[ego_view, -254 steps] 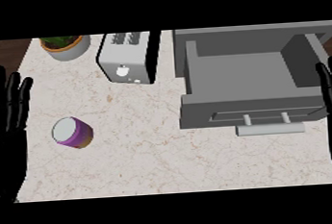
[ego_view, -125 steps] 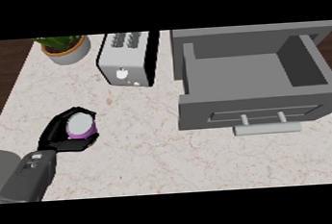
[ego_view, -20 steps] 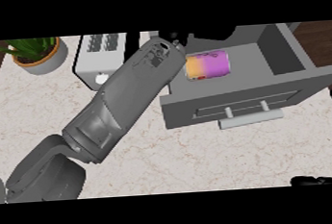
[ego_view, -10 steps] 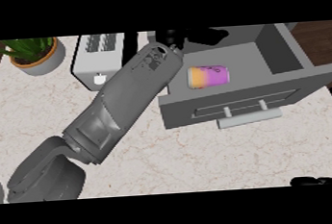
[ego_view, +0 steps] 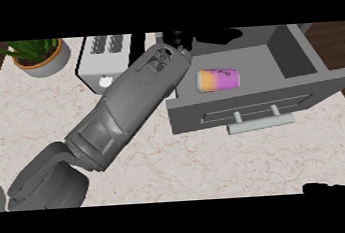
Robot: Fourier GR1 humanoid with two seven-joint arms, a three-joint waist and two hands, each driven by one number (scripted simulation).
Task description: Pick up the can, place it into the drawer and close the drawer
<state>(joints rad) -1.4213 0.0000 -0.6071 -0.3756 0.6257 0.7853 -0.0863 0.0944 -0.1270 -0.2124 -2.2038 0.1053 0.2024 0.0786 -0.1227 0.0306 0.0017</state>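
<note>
The can (ego_view: 219, 79), purple with an orange end, lies on its side inside the open grey drawer (ego_view: 305, 60), near its left wall. My left forearm (ego_view: 134, 98) stretches diagonally up from the lower left to the drawer's back left corner. My left hand (ego_view: 216, 35) shows as black fingers over the drawer's far edge, spread and apart from the can, holding nothing. Of my right hand (ego_view: 333, 187) only a black sliver shows at the lower right edge.
A white toaster (ego_view: 105, 62) stands left of the drawer, partly behind my forearm. A potted plant (ego_view: 37, 55) sits at the far left corner. The drawer front with its bar handle (ego_view: 259, 124) juts out over the marble counter (ego_view: 208, 161).
The can has left my left hand and dropped down and slightly forward onto the drawer's floor. My left hand stays over the drawer's back edge.
</note>
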